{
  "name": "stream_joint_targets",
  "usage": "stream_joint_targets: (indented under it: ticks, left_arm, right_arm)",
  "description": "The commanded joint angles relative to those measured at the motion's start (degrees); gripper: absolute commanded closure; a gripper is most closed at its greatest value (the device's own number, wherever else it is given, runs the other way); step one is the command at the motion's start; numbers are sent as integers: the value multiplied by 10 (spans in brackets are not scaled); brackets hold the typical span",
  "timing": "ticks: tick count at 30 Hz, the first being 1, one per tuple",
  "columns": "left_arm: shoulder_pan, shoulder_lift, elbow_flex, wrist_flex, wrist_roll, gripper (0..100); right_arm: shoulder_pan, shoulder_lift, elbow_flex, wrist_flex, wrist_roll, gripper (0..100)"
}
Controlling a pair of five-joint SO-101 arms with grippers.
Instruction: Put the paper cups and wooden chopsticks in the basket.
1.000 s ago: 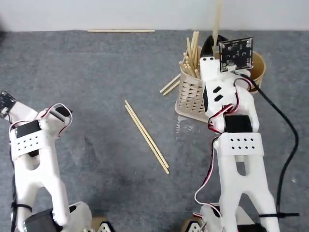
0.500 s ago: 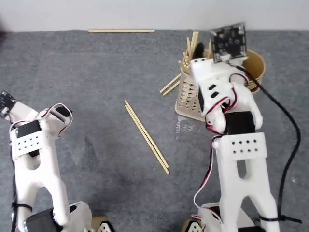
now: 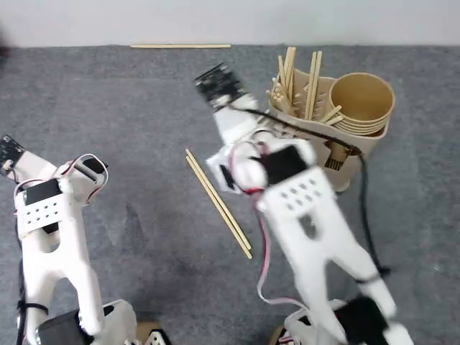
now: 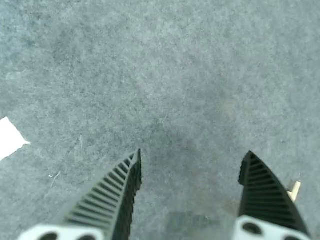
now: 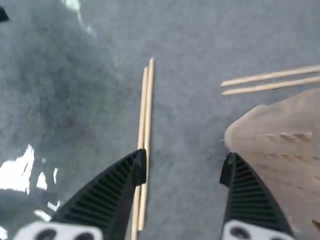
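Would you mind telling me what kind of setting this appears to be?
Likely a tabletop robot-practice bench: left arm and right arm stand on a grey mat, beside a basket holding paper cups and chopsticks.

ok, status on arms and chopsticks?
Right gripper open, over loose chopstick pair near basket. Left gripper open, over grey mat. Nothing blocking.

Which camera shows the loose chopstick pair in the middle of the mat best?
The high view: the chopstick pair lies there visible end to end. The right wrist view has it closer, but the right gripper covers a bit of its middle. The left wrist view faces grey mat.
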Motion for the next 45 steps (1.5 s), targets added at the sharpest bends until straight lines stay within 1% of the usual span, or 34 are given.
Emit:
stream_joint_targets:
  ticks: [1,10,14,18,20,25,26,28,31,33,45]
  left_arm:
    - [0,-25,-5,-10,-4,695]
    - [0,-25,-4,-10,-4,695]
    - [0,-25,-4,-10,-4,695]
    - [0,-25,-4,-10,-4,695]
    - [0,-25,-4,-10,-4,695]
    - [0,-25,-4,-10,-4,695]
    - [0,-25,-4,-10,-4,695]
    - [0,-25,-4,-10,-4,695]
    - [0,-25,-4,-10,-4,695]
    - [0,-25,-4,-10,-4,695]
    - [0,-25,-4,-10,-4,695]
  right_arm:
    - [-28,82,-4,-13,-18,746]
    - [-48,271,-11,-152,-13,746]
    - [-47,342,-62,-153,-13,747]
    - [-46,417,-129,-124,-13,749]
    - [-46,456,-166,-102,-13,792]
    - [-33,534,-246,-57,-13,991]
    - [-29,544,-257,-47,-13,991]
    - [-26,548,-268,-29,-12,990]
    - [-25,545,-268,-22,13,990]
    - [-25,533,-269,-16,17,991]
    - [-25,345,-270,63,24,991]
